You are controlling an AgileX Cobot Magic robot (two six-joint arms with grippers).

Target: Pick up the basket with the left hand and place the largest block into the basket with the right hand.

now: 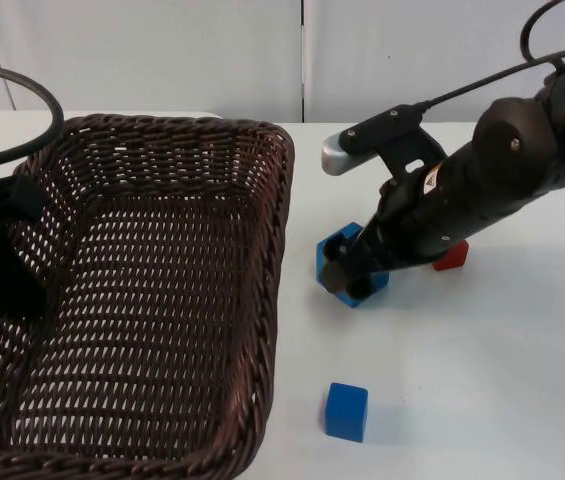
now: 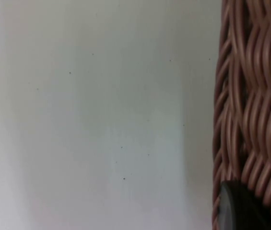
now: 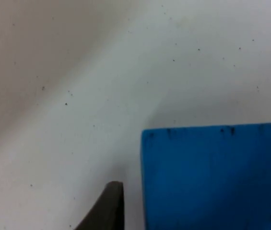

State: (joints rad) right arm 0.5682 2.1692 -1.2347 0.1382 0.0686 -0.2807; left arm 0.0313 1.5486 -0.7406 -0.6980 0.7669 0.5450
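The dark brown wicker basket (image 1: 162, 300) takes up the left half of the top view. My left gripper (image 1: 12, 245) is at its left wall, shut on the weave. In the left wrist view a black fingertip (image 2: 241, 208) presses against the basket's rim (image 2: 253, 96). The largest blue block (image 1: 353, 272) lies just right of the basket. My right gripper (image 1: 348, 277) is lowered over it, open, with a finger on either side. In the right wrist view one fingertip (image 3: 107, 208) stands a small gap away from the block's side (image 3: 212, 177).
A smaller blue block (image 1: 346, 411) lies on the white table (image 1: 482, 380) near the front, below the right gripper. A small red block (image 1: 453, 257) peeks out behind the right arm. The grey partition wall (image 1: 262, 50) closes off the back.
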